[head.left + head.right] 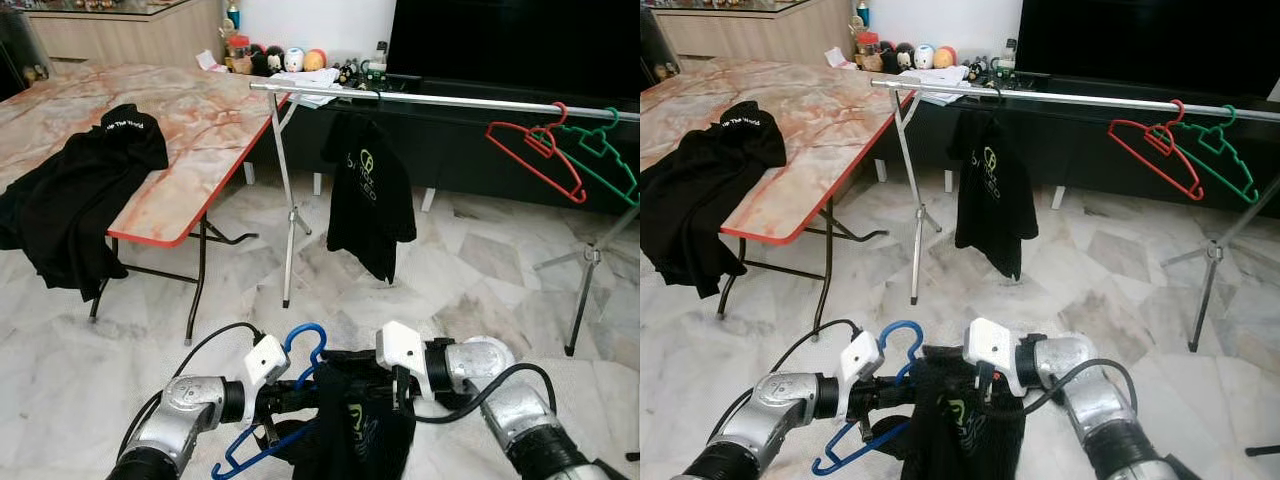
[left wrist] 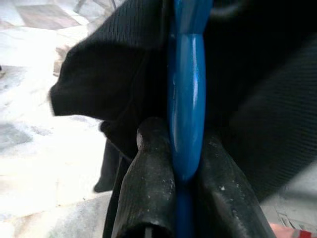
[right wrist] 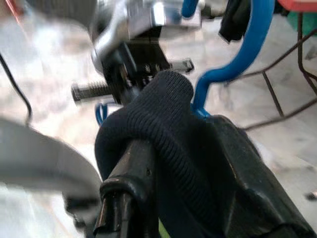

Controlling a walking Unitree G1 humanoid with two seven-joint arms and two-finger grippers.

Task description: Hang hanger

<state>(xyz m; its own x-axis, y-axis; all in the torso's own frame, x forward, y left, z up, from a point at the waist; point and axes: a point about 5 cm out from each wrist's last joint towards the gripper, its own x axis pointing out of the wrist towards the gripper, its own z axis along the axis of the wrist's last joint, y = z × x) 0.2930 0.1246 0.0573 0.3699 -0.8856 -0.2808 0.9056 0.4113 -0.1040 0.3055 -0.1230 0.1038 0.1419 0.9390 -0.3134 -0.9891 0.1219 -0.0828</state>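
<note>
Still short of the rail (image 1: 440, 100), my left hand (image 1: 268, 405) clamps the blue hanger (image 1: 300, 350) low before me, my right hand (image 1: 400, 392) pinching its black shirt (image 1: 355, 435), hanging yet undone.

Head views: bright, even indoor light, sharp throughout; soft sheen on the marble floor (image 1: 470, 270); television (image 1: 510, 40) a dark, detail-less block. Left wrist view: floor blown out to white; blue hanger (image 2: 185, 99) close and soft. Right wrist view: foreground black cloth (image 3: 173, 148) sharp, background blurred.
</note>
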